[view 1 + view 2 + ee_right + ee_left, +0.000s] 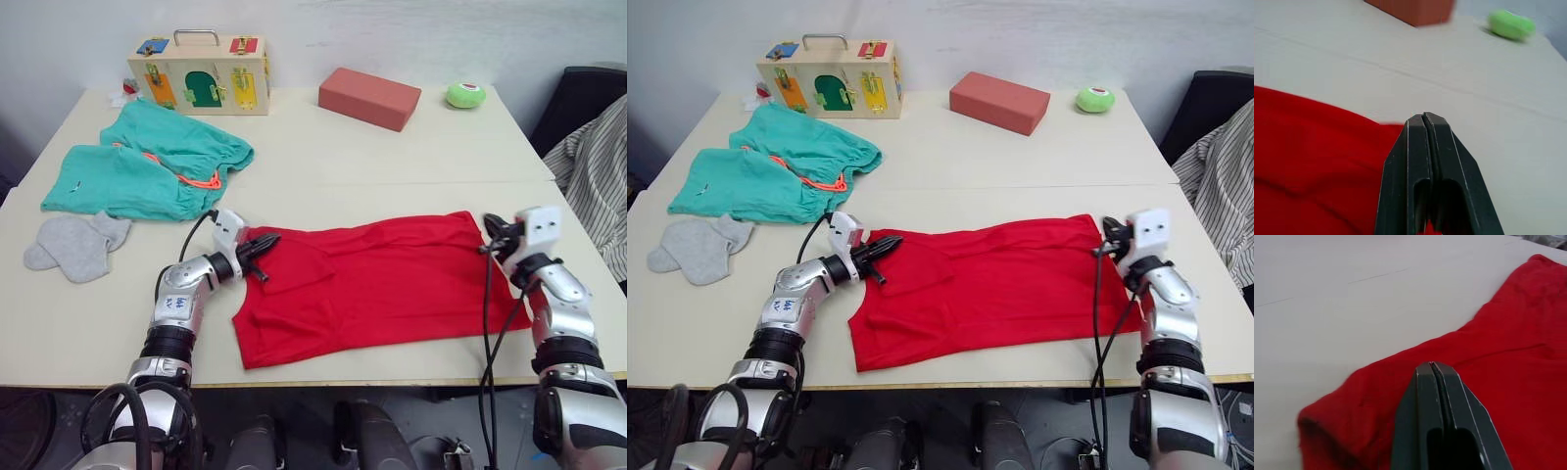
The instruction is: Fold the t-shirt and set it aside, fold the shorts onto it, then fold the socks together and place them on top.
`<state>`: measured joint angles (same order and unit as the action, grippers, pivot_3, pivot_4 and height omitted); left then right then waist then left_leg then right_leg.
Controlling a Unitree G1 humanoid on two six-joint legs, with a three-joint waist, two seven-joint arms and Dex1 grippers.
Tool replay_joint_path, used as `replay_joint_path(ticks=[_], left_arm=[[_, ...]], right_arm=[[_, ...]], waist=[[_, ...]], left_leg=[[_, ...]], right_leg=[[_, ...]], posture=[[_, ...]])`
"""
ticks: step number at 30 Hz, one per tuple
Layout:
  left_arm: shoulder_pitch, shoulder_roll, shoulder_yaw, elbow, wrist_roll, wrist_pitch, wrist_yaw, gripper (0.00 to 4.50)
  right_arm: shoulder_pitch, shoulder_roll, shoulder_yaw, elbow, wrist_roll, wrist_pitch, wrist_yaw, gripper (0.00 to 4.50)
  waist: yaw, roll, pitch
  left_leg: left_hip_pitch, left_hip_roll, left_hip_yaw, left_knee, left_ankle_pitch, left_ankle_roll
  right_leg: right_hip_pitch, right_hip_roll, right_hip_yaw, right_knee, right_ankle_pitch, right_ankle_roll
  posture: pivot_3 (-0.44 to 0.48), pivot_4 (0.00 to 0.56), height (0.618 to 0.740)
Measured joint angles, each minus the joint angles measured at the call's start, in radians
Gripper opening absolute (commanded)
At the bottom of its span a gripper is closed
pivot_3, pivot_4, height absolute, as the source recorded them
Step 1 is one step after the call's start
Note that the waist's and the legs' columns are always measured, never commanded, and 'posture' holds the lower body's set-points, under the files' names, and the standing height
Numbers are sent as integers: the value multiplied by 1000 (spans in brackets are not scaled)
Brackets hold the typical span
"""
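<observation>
The red t-shirt (377,284) lies spread across the front of the table, with a sleeve folded in at its left end. My left gripper (266,242) is shut, its tips over the shirt's upper left corner (1400,382). My right gripper (493,231) is also shut and sits at the shirt's upper right corner (1312,147). No cloth shows between either pair of tips. The teal shorts (147,166) with their orange drawstring lie crumpled at the back left. In front of them, near the left edge, lie the grey socks (76,243).
A wooden latch box (201,78), a salmon-red block (369,96) and a green ball (465,94) stand along the back of the beige table (392,157). Striped fabric (598,176) hangs over a chair off the right side.
</observation>
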<state>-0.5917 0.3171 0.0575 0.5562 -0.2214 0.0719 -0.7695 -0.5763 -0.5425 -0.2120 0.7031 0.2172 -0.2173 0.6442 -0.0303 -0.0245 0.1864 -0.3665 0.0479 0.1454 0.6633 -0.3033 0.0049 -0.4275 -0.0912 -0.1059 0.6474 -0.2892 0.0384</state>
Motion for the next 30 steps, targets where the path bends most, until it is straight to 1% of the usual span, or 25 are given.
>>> replay_joint_path(ticks=[2, 4, 9, 13, 18, 20, 26, 30], left_arm=[[10, 2, -4, -30, -4, 26, -14, 19], [20, 5, -8, -67, -11, 66, -24, 19], [75, 9, -50, -230, -30, 194, -52, 19], [127, 3, -70, -309, -22, 247, 7, 19], [149, 5, -62, -335, -18, 260, 59, 19], [158, 9, -60, -345, -17, 265, 70, 19], [162, 19, -64, -337, -13, 244, 70, 19], [139, 47, -64, -278, -7, 190, 67, 19]], right_arm=[[15, 7, 55, -82, -23, 42, 17, 0], [32, 17, 87, -136, -47, 75, 4, 0], [98, 42, 136, -234, -110, 114, -50, 0], [191, 19, 117, -275, -142, 122, -119, 0], [265, -32, 58, -303, -155, 139, -175, 0], [269, -44, 48, -293, -158, 139, -178, 0], [172, -96, 9, -89, -160, 127, -231, 0], [129, -134, 5, 22, -161, 94, -242, 0]], waist=[[1, 0, 0], [4, 0, 0], [5, 0, 0], [5, 0, 0], [2, 0, 0], [-1, 0, 0], [3, 0, 0], [3, 1, 0]], left_leg=[[-1, 0, 0, 0, 0, 0], [-2, -1, -1, 0, 0, 0], [-4, -1, -1, 0, -1, 1], [-3, -1, -1, 0, -1, 1], [-1, -1, -1, -1, -1, 1], [0, 0, 0, -1, -1, 1], [1, -1, 0, -1, -1, 1], [1, -1, 0, -1, -1, 1]], right_leg=[[-1, 0, 0, -1, 0, 0], [-1, -1, -1, -1, 0, 0], [-1, -1, -1, -3, 0, 0], [-1, -1, -1, -3, 0, 0], [0, -1, 0, -2, 0, 0], [0, -1, 0, -2, 0, 0], [1, -1, 0, -2, 0, 0], [1, -1, 0, -2, 0, 0]], posture=[[0, 150, 740], [0, 150, 740], [0, 150, 740], [0, 150, 740], [0, 150, 740], [0, 150, 740], [0, 150, 740], [0, 150, 740]])
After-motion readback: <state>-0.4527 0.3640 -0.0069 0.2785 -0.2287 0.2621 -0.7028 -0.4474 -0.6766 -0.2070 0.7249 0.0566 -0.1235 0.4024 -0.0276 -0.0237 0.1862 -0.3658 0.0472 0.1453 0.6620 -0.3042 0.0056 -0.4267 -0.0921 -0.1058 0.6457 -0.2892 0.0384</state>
